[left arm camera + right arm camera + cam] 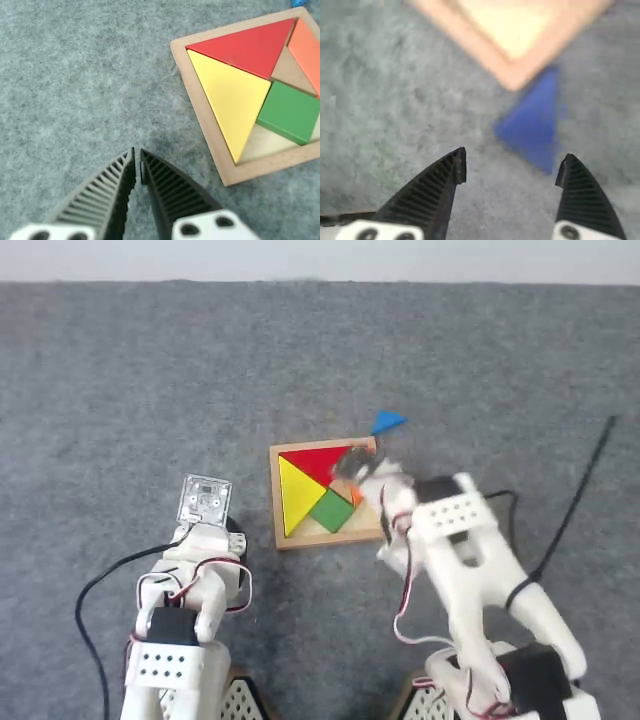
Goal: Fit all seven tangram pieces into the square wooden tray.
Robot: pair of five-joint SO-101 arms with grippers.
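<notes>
The square wooden tray [278, 537] lies mid-table and holds a red triangle [312, 460], a yellow triangle [296, 494], a green square [332, 509] and an orange piece [357, 496]. A blue triangle [388, 421] lies on the carpet just outside the tray's far right corner. My right gripper [352, 464] hovers over the tray's far right part. In the right wrist view it [515, 162] is open, with the blue triangle [535, 125] and the tray corner [512, 75] just ahead. My left gripper [137, 155] is shut and empty, over the carpet beside the tray [181, 55].
Grey carpet covers the table. The left arm [195, 580] stands to the left of the tray, and the right arm [470, 560] reaches in from the near right with cables trailing. Bare wood shows in parts of the tray [265, 142].
</notes>
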